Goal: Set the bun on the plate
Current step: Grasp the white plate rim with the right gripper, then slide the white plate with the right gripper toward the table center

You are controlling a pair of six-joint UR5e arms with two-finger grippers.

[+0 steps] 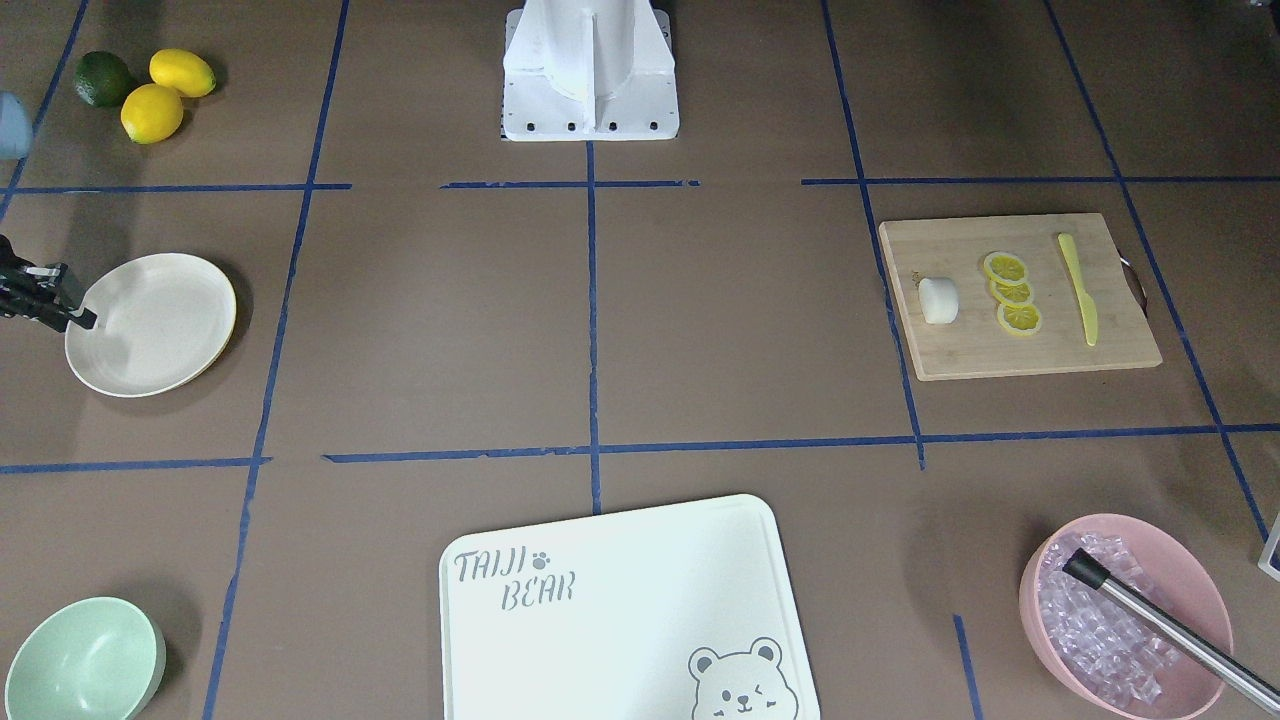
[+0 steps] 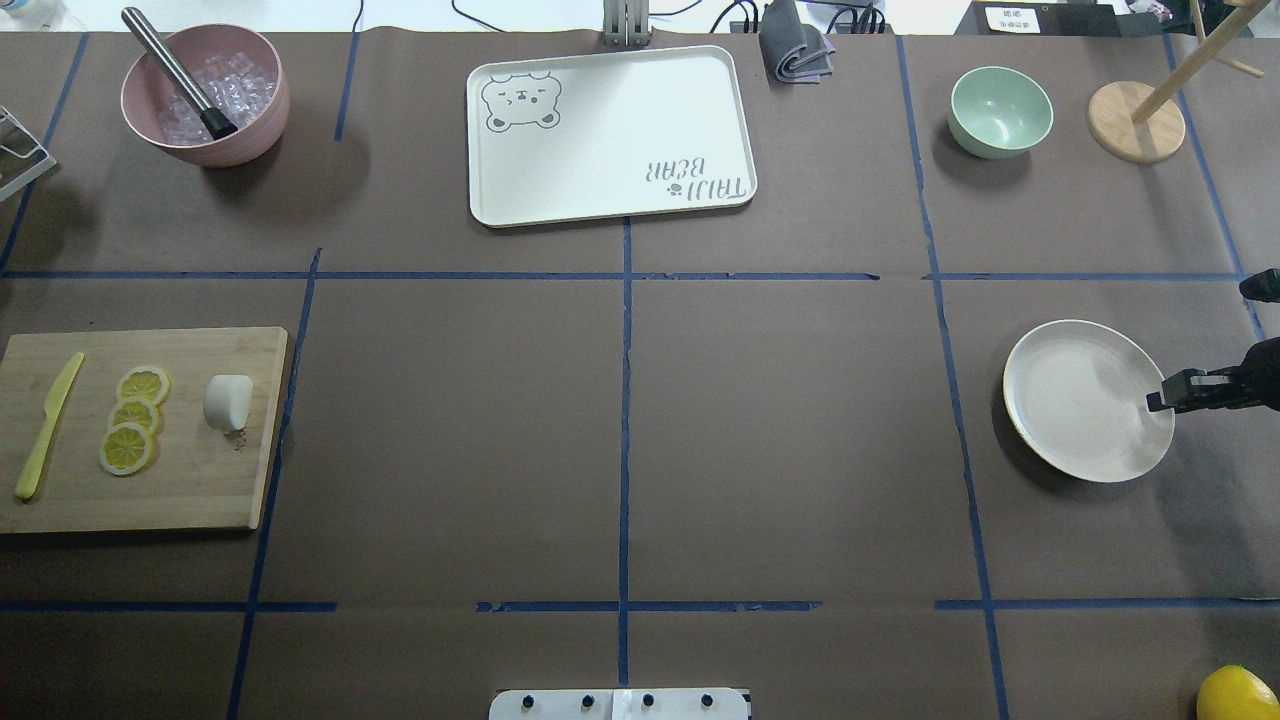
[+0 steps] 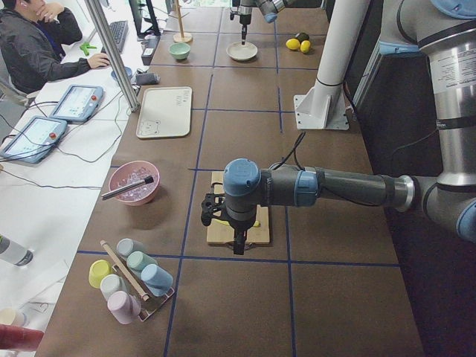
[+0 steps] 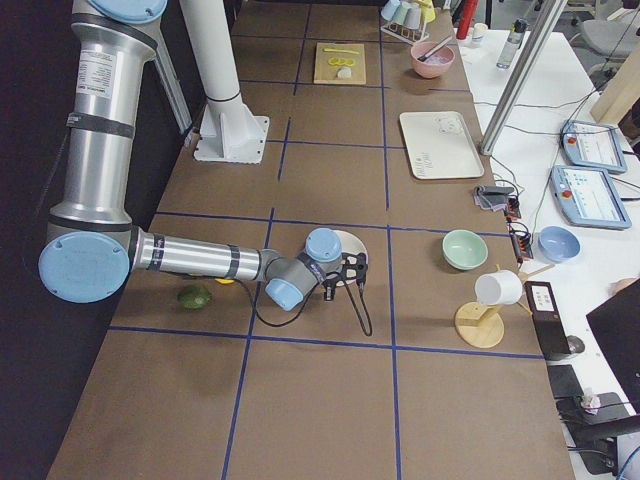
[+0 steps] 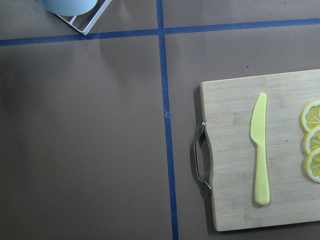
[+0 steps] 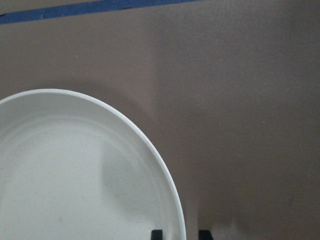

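Barely framed, right pincer (image 2: 1156, 402) sits spread astride plate (image 2: 1060, 400) rim; left pincer (image 3: 238, 245) state unclear.

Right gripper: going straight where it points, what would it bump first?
Probably the rim of the plate: the right gripper points down, a fingertip each side of it. Height above it is unclear.
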